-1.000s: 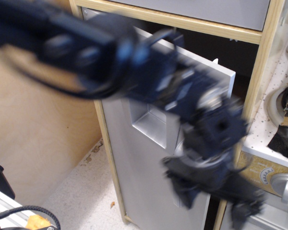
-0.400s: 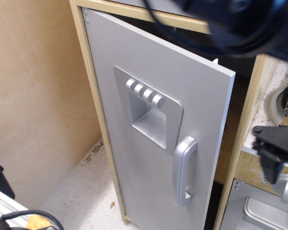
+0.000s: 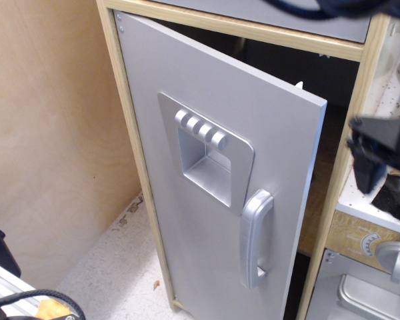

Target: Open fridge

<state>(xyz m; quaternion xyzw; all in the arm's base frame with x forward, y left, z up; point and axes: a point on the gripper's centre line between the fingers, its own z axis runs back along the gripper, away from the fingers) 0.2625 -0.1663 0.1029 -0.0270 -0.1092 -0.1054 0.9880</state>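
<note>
The fridge door (image 3: 200,227) is flat grey and stands ajar, swung out on its left hinge, with a dark gap showing behind its right edge. Its silver loop handle (image 3: 255,237) and recessed dispenser panel (image 3: 207,163) are in full view. The light wood frame (image 3: 343,153) runs down the right of the opening. My gripper (image 3: 377,157) is a dark shape at the right edge, apart from the door and handle and holding nothing that I can see. Its jaws are cut off by the frame edge. Part of my arm (image 3: 333,7) blurs across the top right.
The short grey panel (image 3: 273,13) sits above the fridge. The oven door (image 3: 360,297) with its dial (image 3: 371,243) is at the lower right. A wooden wall (image 3: 47,133) stands to the left, over a speckled floor (image 3: 113,260). A black cable (image 3: 33,300) lies at the bottom left.
My arm was in front of the door a second ago and has moved off to the right and up. The door stays ajar at the same angle.
</note>
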